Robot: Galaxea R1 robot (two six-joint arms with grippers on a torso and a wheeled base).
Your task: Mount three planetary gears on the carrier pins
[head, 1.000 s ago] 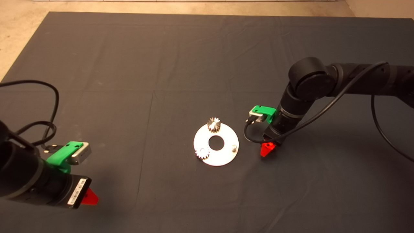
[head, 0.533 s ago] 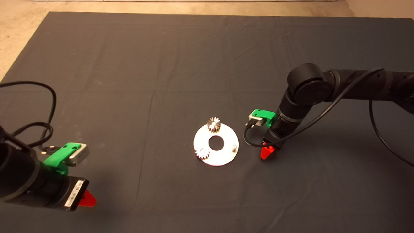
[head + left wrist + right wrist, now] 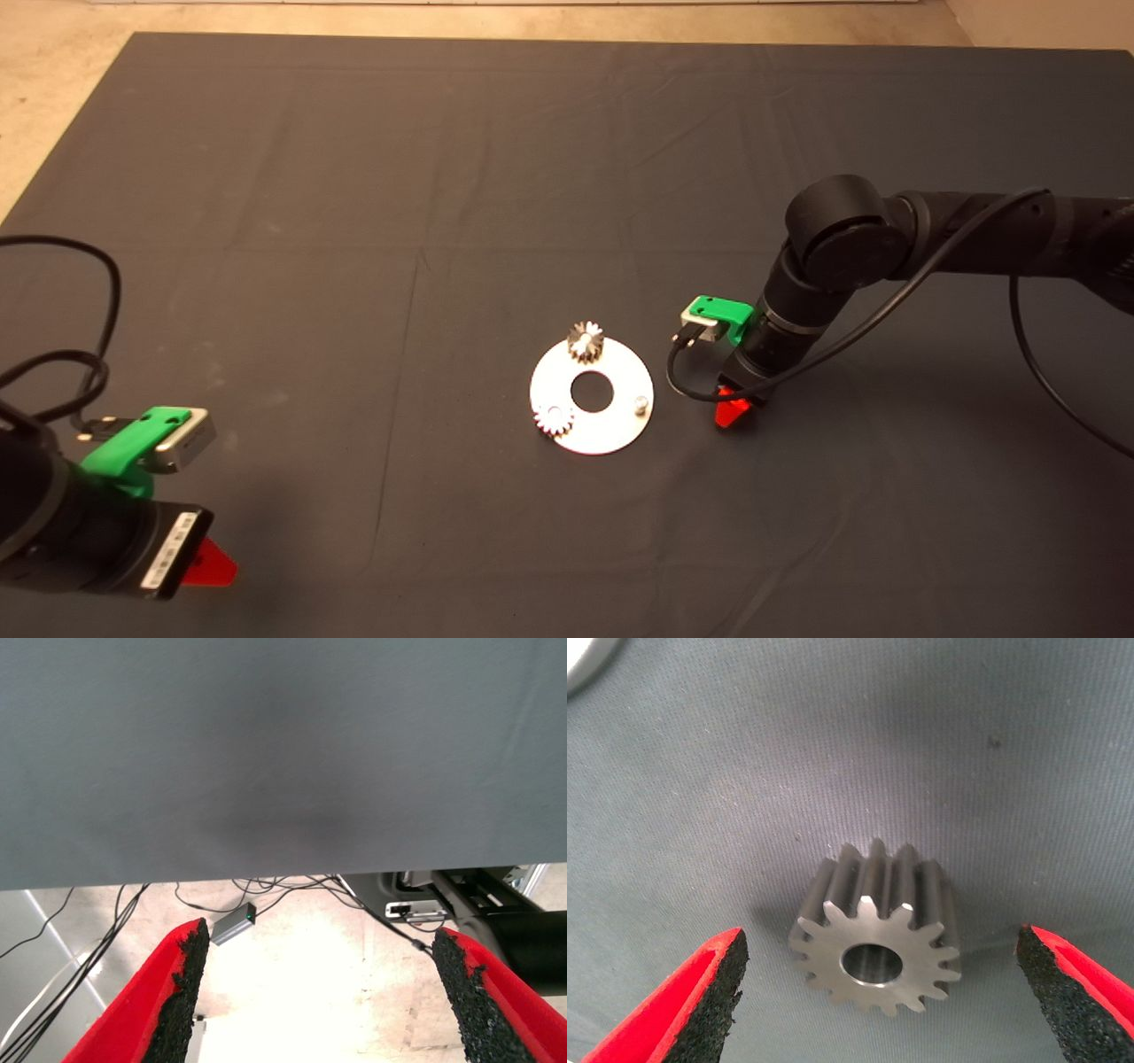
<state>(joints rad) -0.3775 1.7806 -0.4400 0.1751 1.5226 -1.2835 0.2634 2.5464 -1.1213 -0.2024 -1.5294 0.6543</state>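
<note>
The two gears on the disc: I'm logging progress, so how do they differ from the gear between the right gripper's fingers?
The two gears on the disc each sit on a pin; the third gear lies on the mat, beside the disc. The open right gripper straddles it; one pin is bare. All are silvery and toothed.

Light is dim and even on the dark grey fabric mat (image 3: pixel 354 221); the flat round silver disc (image 3: pixel 611 425) glares, and soft shadows lie perhaps slightly blurred beneath both arms.

A robotics lab bench, it seems. A dark mat (image 3: pixel 354 221) covers the table over a pale bare floor (image 3: pixel 53 89); loose cables (image 3: pixel 292 889) and a small grey adapter (image 3: pixel 233 924) lie on the floor below the near edge.
</note>
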